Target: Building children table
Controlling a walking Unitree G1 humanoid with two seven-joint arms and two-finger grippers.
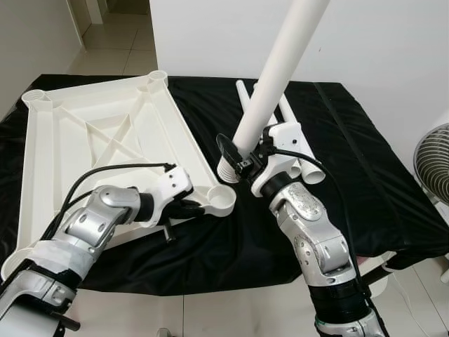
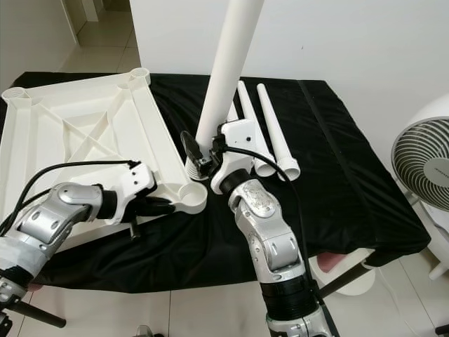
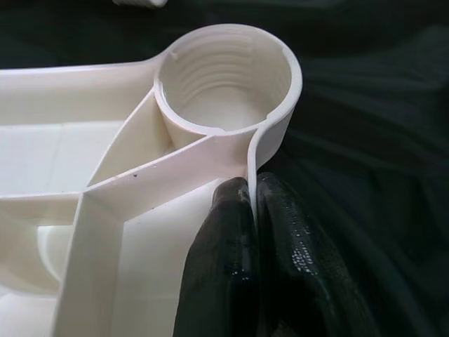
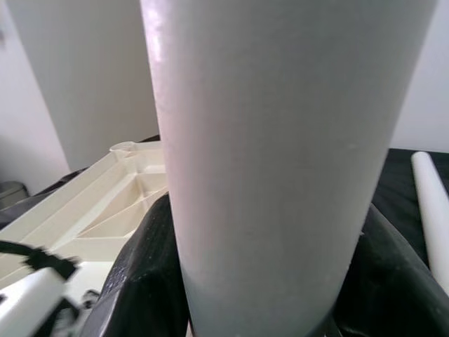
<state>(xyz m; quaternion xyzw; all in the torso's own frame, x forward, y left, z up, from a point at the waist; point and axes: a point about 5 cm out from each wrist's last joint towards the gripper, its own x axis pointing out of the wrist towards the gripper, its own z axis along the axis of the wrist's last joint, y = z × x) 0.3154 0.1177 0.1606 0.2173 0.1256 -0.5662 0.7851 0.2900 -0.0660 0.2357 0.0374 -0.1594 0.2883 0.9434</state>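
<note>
Low on the left of the frame, the left claw (image 1: 184, 208) pinches the rim of the white tabletop (image 1: 91, 140), likely to keep it from sliding. Its round corner socket (image 1: 222, 199) sits just past the fingers. In the middle, the right claw (image 1: 242, 156) squeezes a white leg (image 1: 280, 60), tipped above that socket, ready to go in. More legs (image 2: 270, 137) lie farther back on the black table (image 1: 365, 175).

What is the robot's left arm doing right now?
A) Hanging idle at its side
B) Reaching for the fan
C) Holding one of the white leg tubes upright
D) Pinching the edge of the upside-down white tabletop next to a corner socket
D: the left gripper has its jaws shut on the rim of the tabletop beside the threaded corner socket.
</note>
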